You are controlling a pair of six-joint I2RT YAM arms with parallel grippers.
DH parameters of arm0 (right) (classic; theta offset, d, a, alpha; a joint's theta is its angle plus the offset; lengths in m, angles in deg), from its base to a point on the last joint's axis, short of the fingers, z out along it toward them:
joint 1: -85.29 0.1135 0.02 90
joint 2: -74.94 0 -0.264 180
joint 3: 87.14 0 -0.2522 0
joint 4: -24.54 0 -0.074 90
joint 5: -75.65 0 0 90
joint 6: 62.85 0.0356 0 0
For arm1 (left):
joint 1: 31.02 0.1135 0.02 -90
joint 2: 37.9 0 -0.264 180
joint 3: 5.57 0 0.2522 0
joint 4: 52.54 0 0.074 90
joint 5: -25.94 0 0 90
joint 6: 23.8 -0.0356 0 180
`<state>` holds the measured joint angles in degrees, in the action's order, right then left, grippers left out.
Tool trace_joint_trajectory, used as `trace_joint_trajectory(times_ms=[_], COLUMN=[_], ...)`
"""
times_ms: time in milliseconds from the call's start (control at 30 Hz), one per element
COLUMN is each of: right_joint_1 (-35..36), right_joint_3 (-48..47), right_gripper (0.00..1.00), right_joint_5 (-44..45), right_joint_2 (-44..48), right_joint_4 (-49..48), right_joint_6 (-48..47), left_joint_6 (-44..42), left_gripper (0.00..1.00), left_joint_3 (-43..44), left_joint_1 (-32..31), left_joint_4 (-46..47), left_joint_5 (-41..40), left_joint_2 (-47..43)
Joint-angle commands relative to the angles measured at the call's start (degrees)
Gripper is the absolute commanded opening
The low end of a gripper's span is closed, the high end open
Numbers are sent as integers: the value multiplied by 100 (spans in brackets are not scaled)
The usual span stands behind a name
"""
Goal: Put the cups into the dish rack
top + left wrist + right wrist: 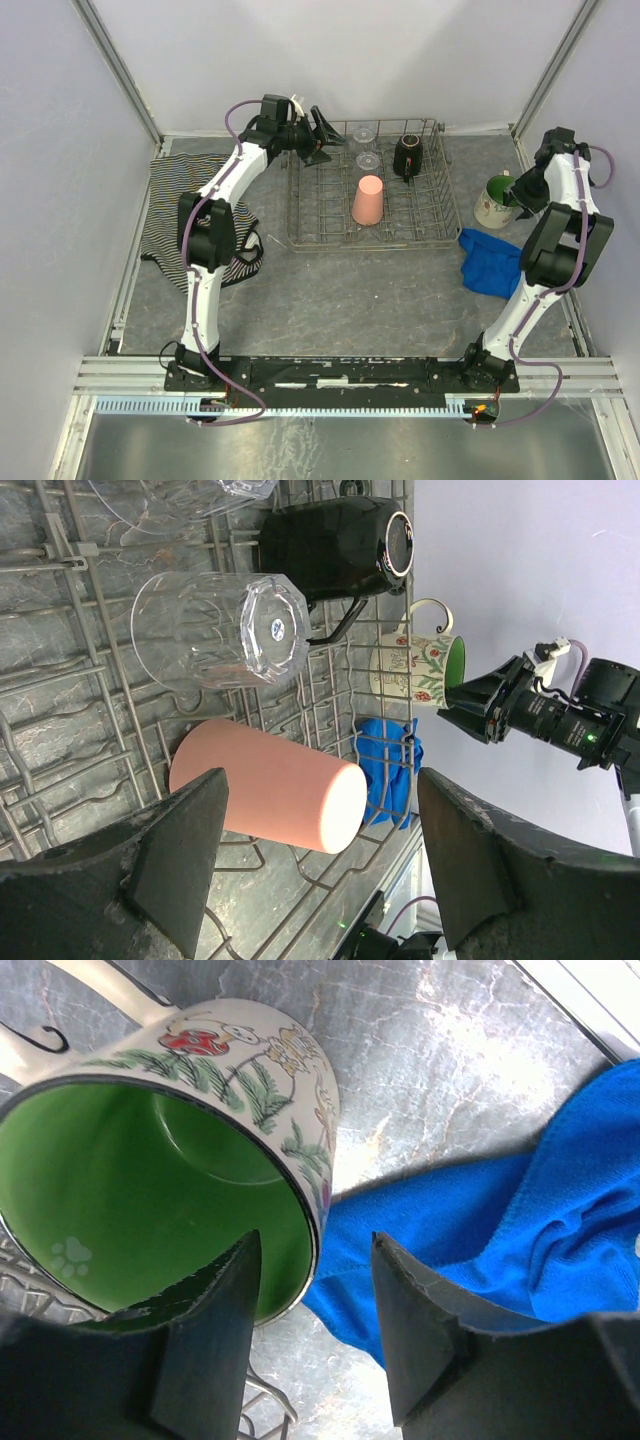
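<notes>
Grabbing the cream floral ceramic mug with the green inside (250,1050), standing on the grey bench (350,290) right of the grey wire dish rack (300,215): the right gripper (315,1240) has its jaws apart, straddling the rim, and is now closing on it.

Grey wire dish rack (322,243) sits on the grey mottled tabletop (350,300), toward the back. In it:
- salmon-pink plastic tumbler (368,200) standing mouth down on the tines at centre
- small clear glass (369,160) just behind it, with a second clear glass (364,133) behind that
- black mug (410,155) right of the glasses

Cream floral mug (493,203) is outside the rack, on its right. Crumpled blue cloth (490,262) lies in front of that mug, by the rack's front right corner. It may touch the corner, can't tell. Striped cloth (165,200) lies left of the rack.
</notes>
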<state>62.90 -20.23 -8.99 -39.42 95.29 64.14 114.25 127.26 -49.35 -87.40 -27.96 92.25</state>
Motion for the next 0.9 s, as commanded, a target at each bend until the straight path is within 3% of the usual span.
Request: trace_joint_trajectory(times_ms=[0, 367, 400, 567, 733, 867], right_joint_1=[-19, -100, -121, -176, -194, -204], right_joint_3=[12, 283, 328, 548, 836, 1071], right_gripper=[54, 42, 38, 1, 1, 1], right_joint_5=[-107, -306, -341, -621, -1151, -1665], right_joint_2=[-158, -460, -469, -461, -274, 8], right_joint_4=[-369, -827, -879, -1134, -1511, -1904], right_joint_6=[-76, -46, -25, -8, -8, 118], left_joint_6=[64, -63, -75, 42, 259, 1089], left_gripper=[82, 83, 83, 83, 83, 83], left_joint_3=[-66, -516, -564, -912, -1273, -1946], left_joint_1=[40, 131, 137, 156, 310, 435], left_joint_4=[168, 246, 261, 689, 1332, 2562], left_joint_5=[64, 165, 192, 458, 652, 897], left_joint_2=[-341, -778, -823, -986, -993, -1029])
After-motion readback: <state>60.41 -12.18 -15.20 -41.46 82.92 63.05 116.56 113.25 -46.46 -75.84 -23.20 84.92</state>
